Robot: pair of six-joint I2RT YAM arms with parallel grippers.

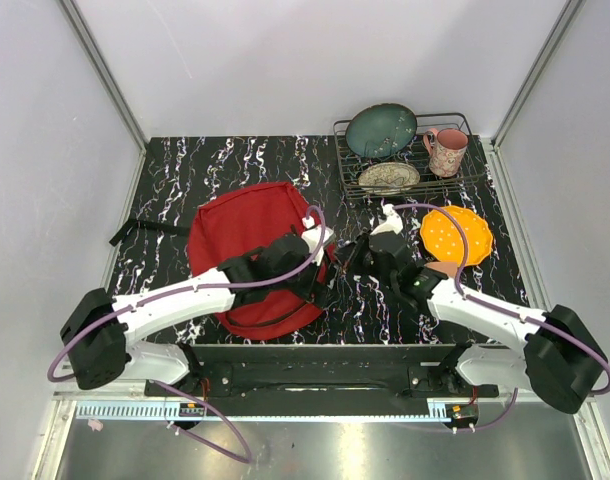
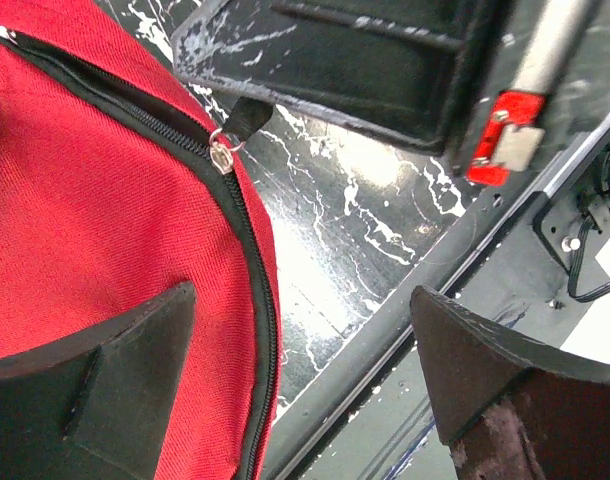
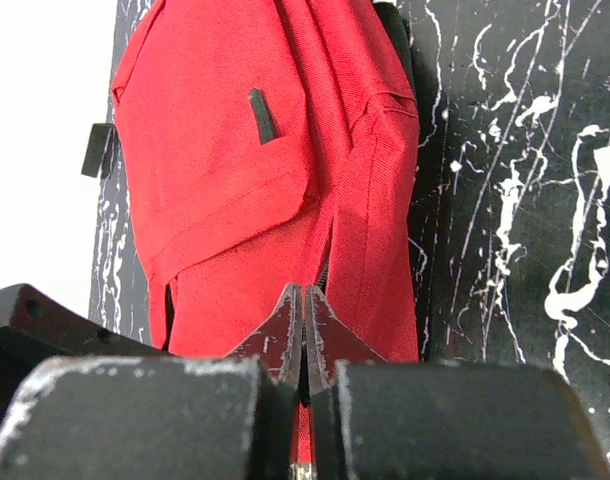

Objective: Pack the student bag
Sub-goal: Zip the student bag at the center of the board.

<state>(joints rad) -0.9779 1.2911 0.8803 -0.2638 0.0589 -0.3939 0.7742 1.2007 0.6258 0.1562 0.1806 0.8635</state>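
The left gripper [image 2: 303, 295] is held wide open over the near right edge of the bag [image 1: 247, 225], and nothing is gripped. One finger is seen above the red cloth and the other above the table [image 1: 185, 170] near its front rail. A zip pull [image 2: 223, 152] is seen just beyond these fingers, on the black zip line. The right gripper [image 3: 303, 295] is clenched shut at the bag's right side, with its tips set against the red fabric. Whether any cloth is pinched cannot be told.

The bag is laid flat on the left-centre of the table, and a black strap [image 1: 135, 228] is stretched out from its left side. Right of the grippers, an orange plate [image 1: 455, 233] is set on the table. At the far right, a wire rack [image 1: 475, 165] is loaded with a green plate [image 1: 381, 130], a patterned plate [image 1: 389, 178] and a pink mug [image 1: 445, 152].
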